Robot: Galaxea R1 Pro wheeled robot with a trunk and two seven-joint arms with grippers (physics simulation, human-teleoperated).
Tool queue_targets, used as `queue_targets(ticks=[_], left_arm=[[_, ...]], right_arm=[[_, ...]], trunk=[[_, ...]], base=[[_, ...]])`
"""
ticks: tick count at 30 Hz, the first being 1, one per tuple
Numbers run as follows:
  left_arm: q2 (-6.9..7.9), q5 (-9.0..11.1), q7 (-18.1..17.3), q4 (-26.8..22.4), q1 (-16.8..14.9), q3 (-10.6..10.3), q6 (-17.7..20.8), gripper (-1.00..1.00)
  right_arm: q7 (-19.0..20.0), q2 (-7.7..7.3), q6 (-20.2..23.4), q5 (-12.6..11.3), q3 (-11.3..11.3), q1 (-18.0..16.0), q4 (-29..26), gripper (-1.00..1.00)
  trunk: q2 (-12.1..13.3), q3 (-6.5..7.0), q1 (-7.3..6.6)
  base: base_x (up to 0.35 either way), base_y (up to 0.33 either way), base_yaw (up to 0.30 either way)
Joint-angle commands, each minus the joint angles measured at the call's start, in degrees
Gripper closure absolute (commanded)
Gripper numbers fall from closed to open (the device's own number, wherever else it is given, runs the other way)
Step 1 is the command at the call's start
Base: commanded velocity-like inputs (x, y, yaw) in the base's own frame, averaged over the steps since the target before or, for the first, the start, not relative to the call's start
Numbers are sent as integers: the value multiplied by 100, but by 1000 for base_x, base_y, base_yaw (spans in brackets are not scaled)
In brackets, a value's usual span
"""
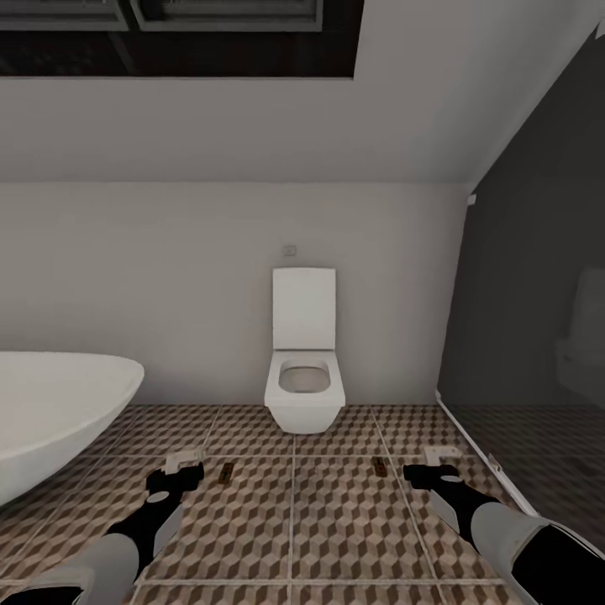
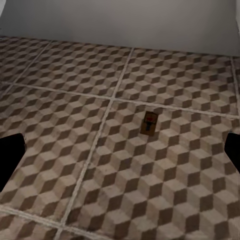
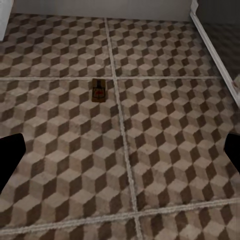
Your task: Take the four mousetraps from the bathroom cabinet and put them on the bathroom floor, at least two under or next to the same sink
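Mousetraps are seen flat on the bathroom floor (image 1: pixel 336 521): one (image 1: pixel 225 473) just beside the left gripper (image 1: pixel 186 464), another (image 1: pixel 381 466) near the right gripper (image 1: pixel 437 460). Both sets of jaws are spread wide and empty (dark tips at the edges of each wrist view), judged as releases. Placement is before the toilet (image 1: pixel 304 395); no sink is visible nearby.

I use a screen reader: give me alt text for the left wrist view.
A single small mousetrap lies flat on the cube-patterned bathroom floor, just beside a pale grout line. The left claw's dark fingertips sit wide apart at both edges, holding nothing.
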Motion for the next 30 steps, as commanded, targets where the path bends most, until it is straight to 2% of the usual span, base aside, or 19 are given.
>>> queue_targets(ticks=[1,10,19,25,30], left_arm=[[15,36,-5,60,-4,12,-23,-100],[148,41,-2,501,-4,12,-22,-100],[164,53,-6,834,-4,17,-18,-100],[159,67,-1,1019,2,20,-31,-100],[167,230,-9,1084,26,21,-31,-100]], right_arm=[[-15,-2,-6,-51,48,-1,-4,-100],[-16,-29,29,-62,42,-1,28,-100],[-16,1,41,-65,47,7,179,-100],[-18,-7,41,-63,47,142,204,-100],[-45,-26,45,-63,43,353,212,-100]], trunk=[[39,12,-24],[400,174,-222],[761,335,-419],[1001,443,-551],[1202,533,-661]], base=[[0,0,0],[0,0,0],[0,0,0],[0,0,0],[0,0,0]])
